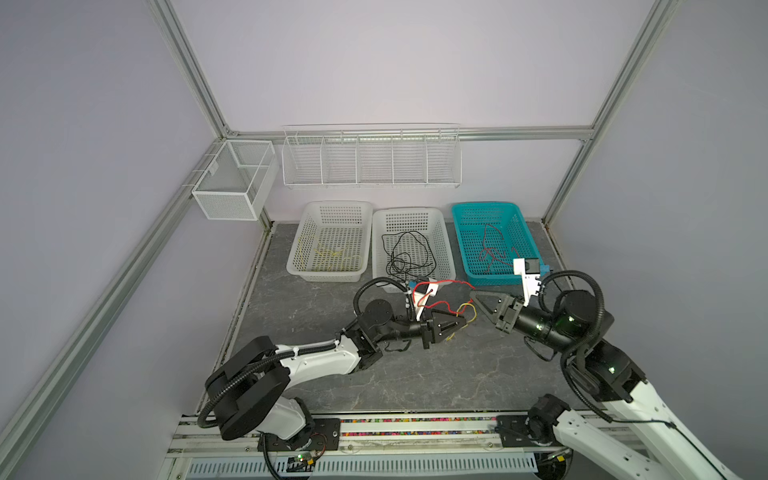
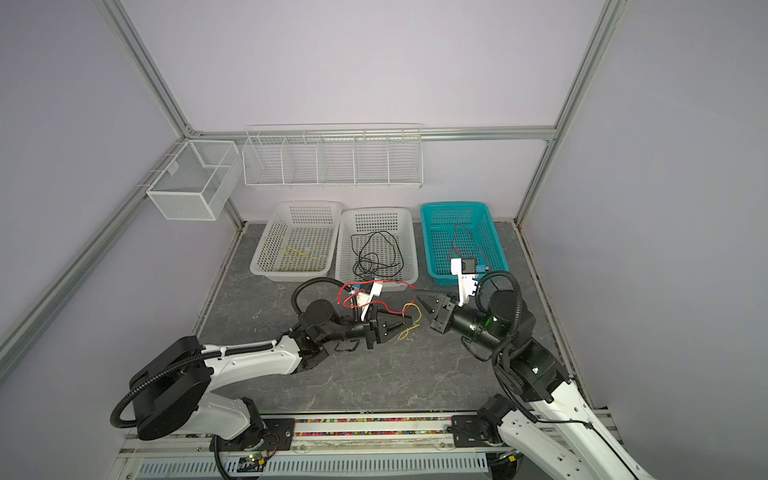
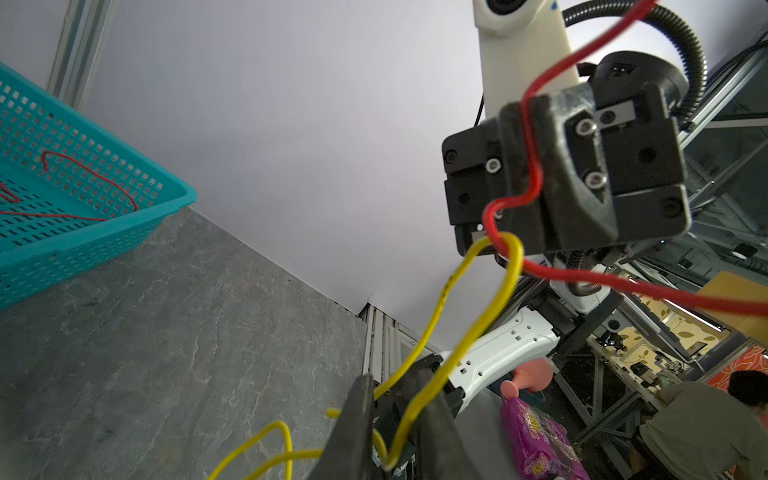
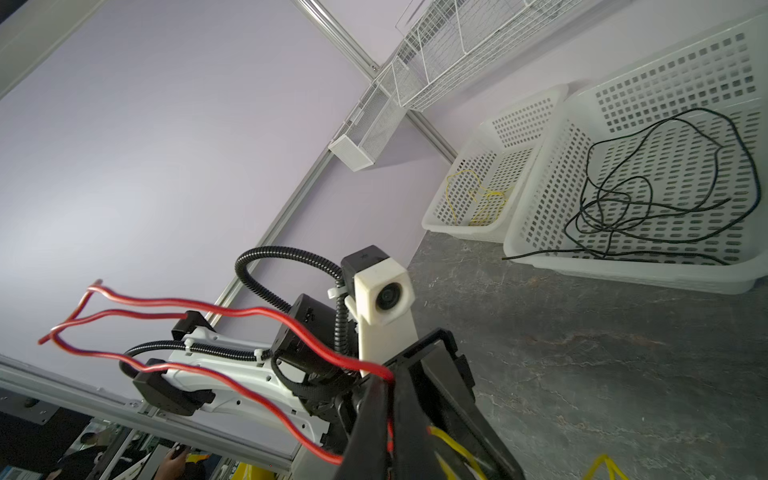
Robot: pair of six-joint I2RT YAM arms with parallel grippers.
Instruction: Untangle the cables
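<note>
My right gripper (image 1: 473, 296) (image 4: 390, 384) is shut on a red cable (image 1: 451, 283) (image 4: 266, 316) and holds it above the table's middle. The cable's free lengths trail off to the left. A yellow cable (image 1: 467, 307) (image 3: 478, 324) loops round the red one just below the right gripper's fingers. My left gripper (image 1: 459, 322) (image 3: 395, 386) is lower and to the left, shut on this yellow cable. The yellow cable's loose end (image 3: 266, 440) hangs down toward the grey table.
Three baskets stand at the back. A white basket (image 1: 338, 203) holds yellow cables (image 1: 332, 252), a middle white one (image 1: 409, 210) holds black cables (image 1: 395, 266), and a teal one (image 1: 484, 204) holds red cables (image 1: 490, 253). Wire racks (image 1: 370, 160) hang on the wall.
</note>
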